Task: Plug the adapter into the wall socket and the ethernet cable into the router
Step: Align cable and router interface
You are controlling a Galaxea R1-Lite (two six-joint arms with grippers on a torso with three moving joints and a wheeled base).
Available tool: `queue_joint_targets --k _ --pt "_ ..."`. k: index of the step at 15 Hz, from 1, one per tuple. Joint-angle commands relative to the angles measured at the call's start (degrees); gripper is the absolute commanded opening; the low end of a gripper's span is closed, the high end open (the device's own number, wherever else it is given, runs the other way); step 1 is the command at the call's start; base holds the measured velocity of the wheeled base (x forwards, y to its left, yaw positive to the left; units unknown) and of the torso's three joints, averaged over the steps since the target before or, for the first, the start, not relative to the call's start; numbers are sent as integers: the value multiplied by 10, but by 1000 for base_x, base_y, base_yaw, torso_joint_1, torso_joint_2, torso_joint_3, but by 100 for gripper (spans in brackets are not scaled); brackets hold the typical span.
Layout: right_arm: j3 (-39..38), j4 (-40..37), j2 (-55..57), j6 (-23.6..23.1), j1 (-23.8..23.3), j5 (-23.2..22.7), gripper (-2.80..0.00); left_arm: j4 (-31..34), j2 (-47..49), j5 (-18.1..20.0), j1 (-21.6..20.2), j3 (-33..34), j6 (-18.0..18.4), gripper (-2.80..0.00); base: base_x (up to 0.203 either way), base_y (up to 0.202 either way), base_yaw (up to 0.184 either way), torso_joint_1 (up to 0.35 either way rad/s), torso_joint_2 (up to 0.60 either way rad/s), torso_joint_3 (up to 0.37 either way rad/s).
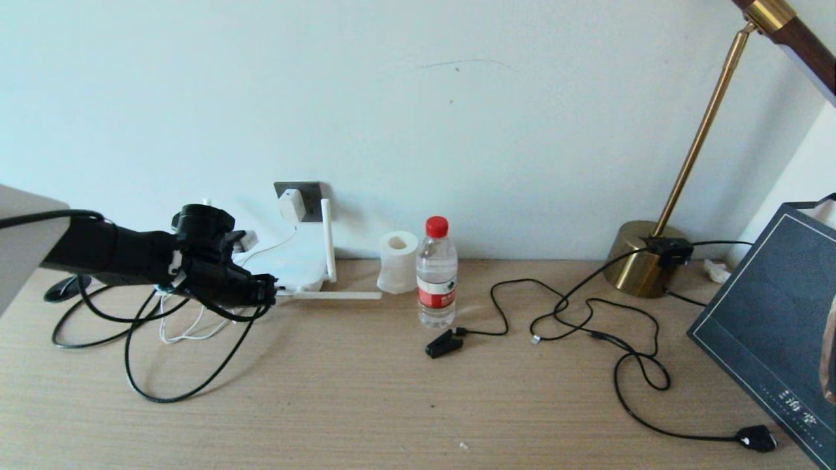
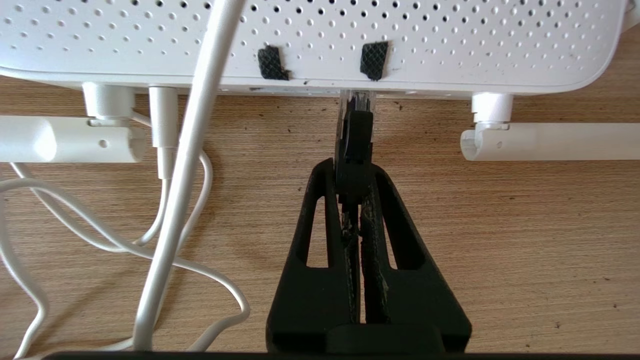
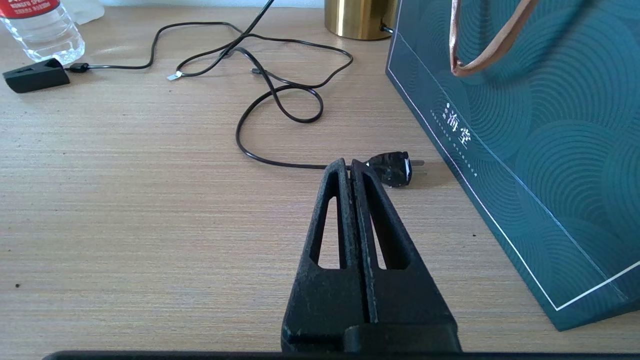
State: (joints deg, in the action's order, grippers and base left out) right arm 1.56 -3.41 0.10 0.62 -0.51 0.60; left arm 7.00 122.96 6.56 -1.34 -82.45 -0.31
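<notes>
At the front edge of the flat white perforated plastic router point(image 2: 350, 45), the left claw point(image 2: 352, 172) is clamped on the black boot of the thin black ethernet cable point(image 2: 354, 145), whose small clear plug tip is touching the router's edge; whether it is fully seated in a port cannot be told. In the head view the left claw point(image 1: 264, 290) sits low over the pale wooden surface point(image 1: 366, 391), right at the router point(image 1: 294, 267), with the cable point(image 1: 170, 391) looping loosely behind it. The small white rounded-square adapter point(image 1: 292, 204) already sits on the dark grey square wall socket point(image 1: 308, 192), its thin white cord point(image 2: 200, 165) trailing down past the router.

The cable itself looks light and limp, so it will give no guidance; only the short boot is stiff enough to push with, and that is the right place to hold it, close behind the clear tip. The tip and its latch look thin and brittle, so any push should probably go straight along the plug, not sideways. The router seems light and may slide on the smooth surface when pressed.

The right claw point(image 3: 352, 167) is pressed together and empty, resting idle above the surface near a black mains plug point(image 3: 392, 169) and a dark teal paper bag point(image 3: 540, 150).
</notes>
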Motion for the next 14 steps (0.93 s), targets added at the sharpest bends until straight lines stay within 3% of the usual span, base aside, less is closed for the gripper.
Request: queue_joint_targets --k 1,14 --pt "0 0 1 0 0 0 -280 -3 10 0 0 -8 0 -280 0 0 0 0 0 0" --pt "0 0 1 0 0 0 -280 -1 12 0 -1 -17 0 -280 0 0 0 0 0 0"
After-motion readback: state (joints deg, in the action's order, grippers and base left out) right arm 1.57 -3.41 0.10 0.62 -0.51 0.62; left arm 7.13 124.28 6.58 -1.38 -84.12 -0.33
